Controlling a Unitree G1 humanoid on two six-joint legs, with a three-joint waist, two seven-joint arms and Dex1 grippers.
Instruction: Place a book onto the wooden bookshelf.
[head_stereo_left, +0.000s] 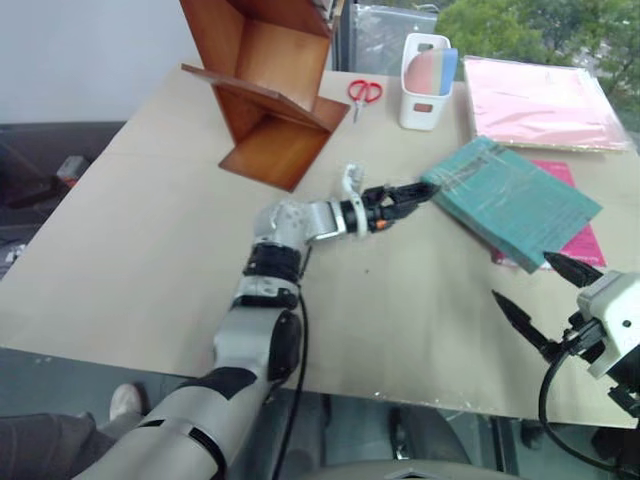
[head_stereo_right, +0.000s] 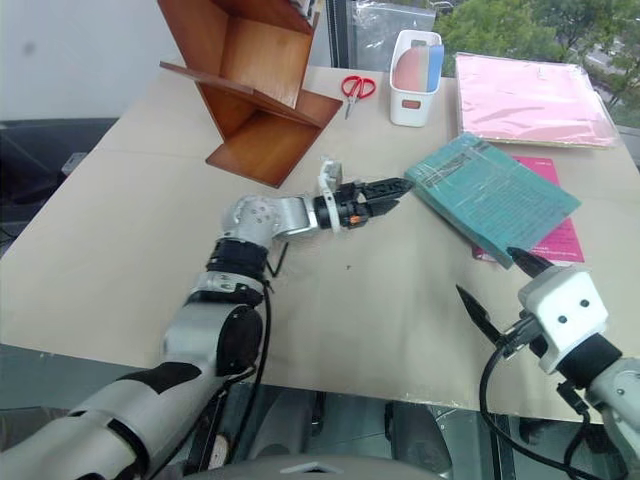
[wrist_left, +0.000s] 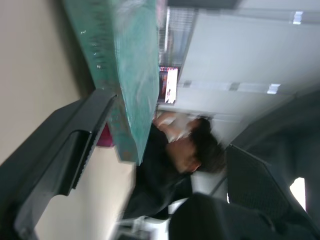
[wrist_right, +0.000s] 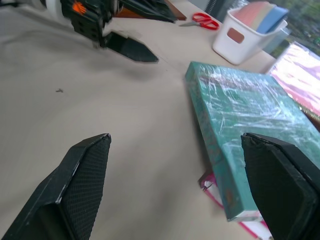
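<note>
1. Head views: the large flat teal-green book (head_stereo_left: 515, 203) lies on the beige table (head_stereo_left: 150, 250), overlapping a magenta-pink book (head_stereo_left: 583, 240). The reddish-brown wooden bookshelf (head_stereo_left: 270, 85) stands well apart at the far edge.
2. Left wrist view: the left gripper (wrist_left: 165, 145) gapes wide around the book's corner, seemingly not clamped.
3. Right wrist view: the right gripper (wrist_right: 180, 190) is wide open, empty, near the book.

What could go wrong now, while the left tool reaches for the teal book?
1. The left tool stands open at one corner of the teal book; a corner grip may let the large flat book tilt or slip.
2. The book lies partly on a magenta book, which may get dragged along.
3. The right tool, open beside the book's near corner, may hinder the lift toward the wooden bookshelf.
</note>
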